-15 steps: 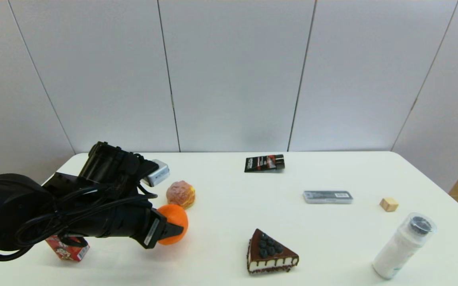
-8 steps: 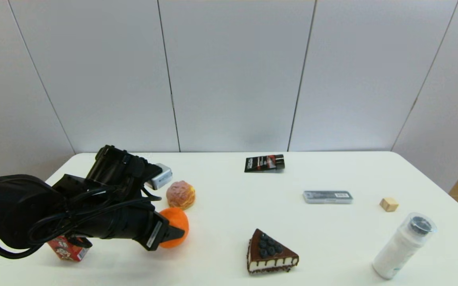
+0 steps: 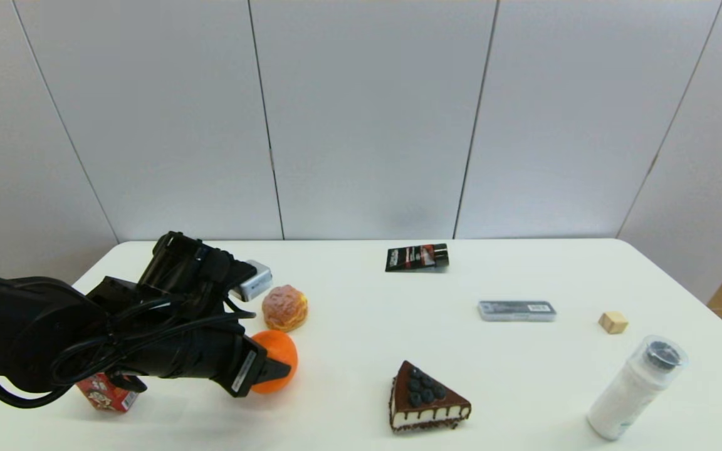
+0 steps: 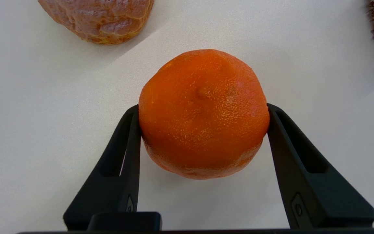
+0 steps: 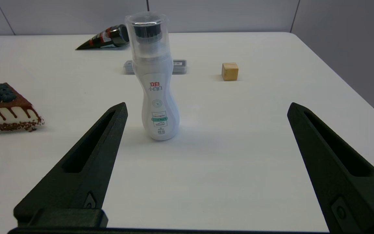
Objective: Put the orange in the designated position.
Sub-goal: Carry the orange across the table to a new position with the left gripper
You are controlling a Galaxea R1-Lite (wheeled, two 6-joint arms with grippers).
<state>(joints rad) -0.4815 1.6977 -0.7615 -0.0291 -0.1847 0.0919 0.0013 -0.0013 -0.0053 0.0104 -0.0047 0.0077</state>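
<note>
The orange (image 3: 281, 364) (image 4: 203, 113) is a round, dimpled, bright fruit at the front left of the white table (image 3: 361, 300). My left gripper (image 3: 273, 371) (image 4: 202, 109) is shut on it, one black finger pressed against each side. It is at or just above the tabletop, with a shadow close beneath. A tan cream puff (image 3: 284, 307) (image 4: 99, 18) sits just behind it, apart from it. My right gripper (image 5: 207, 105) is open and holds nothing, low over the table's right front, out of the head view.
A chocolate cake slice (image 3: 427, 398) lies right of the orange. A red box (image 3: 105, 396) is by the left arm. Farther right are a black packet (image 3: 417, 257), grey case (image 3: 516, 310), wooden cube (image 3: 613, 322) and white bottle (image 3: 633, 388) (image 5: 154, 81).
The left gripper has come down slightly with the orange in it, so the fruit now sits lower in the head view. Nothing else has moved.
</note>
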